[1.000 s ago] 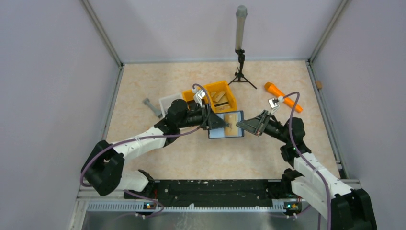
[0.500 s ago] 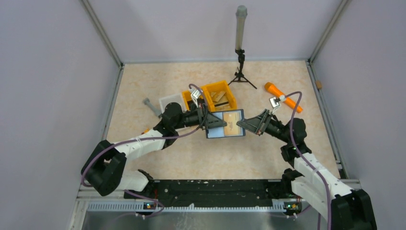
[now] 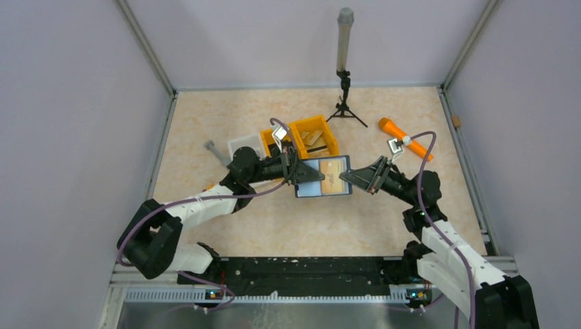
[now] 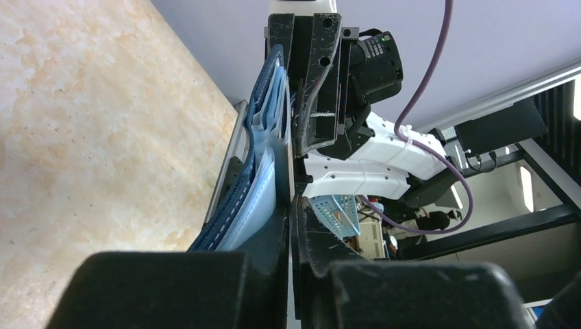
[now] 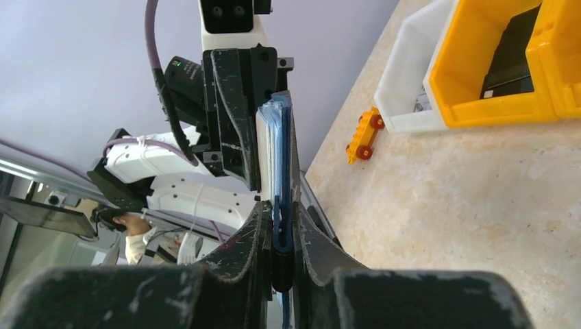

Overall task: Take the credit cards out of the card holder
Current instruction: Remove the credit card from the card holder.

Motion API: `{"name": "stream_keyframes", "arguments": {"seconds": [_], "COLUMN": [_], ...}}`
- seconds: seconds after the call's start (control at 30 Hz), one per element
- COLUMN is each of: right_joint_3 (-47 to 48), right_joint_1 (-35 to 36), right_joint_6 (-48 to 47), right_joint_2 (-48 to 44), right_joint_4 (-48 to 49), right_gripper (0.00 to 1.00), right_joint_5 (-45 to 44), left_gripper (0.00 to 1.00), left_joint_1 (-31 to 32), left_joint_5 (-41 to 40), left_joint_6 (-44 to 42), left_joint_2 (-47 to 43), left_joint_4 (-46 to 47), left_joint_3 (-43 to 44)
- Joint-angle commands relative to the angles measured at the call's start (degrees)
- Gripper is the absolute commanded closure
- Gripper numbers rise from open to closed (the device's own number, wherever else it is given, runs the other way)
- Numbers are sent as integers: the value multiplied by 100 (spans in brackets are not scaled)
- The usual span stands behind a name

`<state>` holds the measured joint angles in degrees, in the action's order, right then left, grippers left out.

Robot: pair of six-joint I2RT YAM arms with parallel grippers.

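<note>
- While both arms met over the table [image 3: 205,130], the holder [image 3: 322,184] hung spread open between them, just beside the bin [image 3: 331,140].
- Left gripper [image 3: 302,173]: closed at the tan card's left edge, mid-holder.
- Right gripper [image 3: 347,179]: pinched tight on the holder's right edge.
- Tan card [image 3: 334,171] showed on its inner face.

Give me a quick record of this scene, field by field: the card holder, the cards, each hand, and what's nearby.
card holder: open, inner faces toward the top camera, held between both hands
credit card: tan, in the holder's pocket, not yet out
left hand: shut at the tan card's left edge, mid-holder
right hand: shut on the holder's right edge
behind: yellow bin, white bin
far right: orange tool
</note>
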<state>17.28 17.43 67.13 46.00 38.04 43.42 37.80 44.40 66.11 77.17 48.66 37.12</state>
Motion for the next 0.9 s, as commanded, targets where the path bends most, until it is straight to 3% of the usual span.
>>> {"name": "stream_keyframes", "arguments": {"seconds": [0.0, 0.6, 0.77, 0.87], "right_joint_3": [135, 199, 213, 234], "right_joint_1": [60, -34, -30, -35], "right_joint_6": [-242, -140, -54, -79], "right_joint_2": [-58, -21, -7, -47], "right_joint_4": [-364, -245, -119, -171], "right_gripper": [100, 100, 100, 100], "right_joint_5": [72, 198, 246, 222], "left_gripper": [98, 98, 93, 86], "left_joint_1": [78, -116, -107, -112], "left_joint_5": [226, 324, 338, 115], "left_joint_6": [92, -94, -92, -451], "left_joint_2": [-225, -615, -436, -560], "left_joint_4": [948, 506, 423, -291], "left_joint_3": [98, -117, -20, 45]}}
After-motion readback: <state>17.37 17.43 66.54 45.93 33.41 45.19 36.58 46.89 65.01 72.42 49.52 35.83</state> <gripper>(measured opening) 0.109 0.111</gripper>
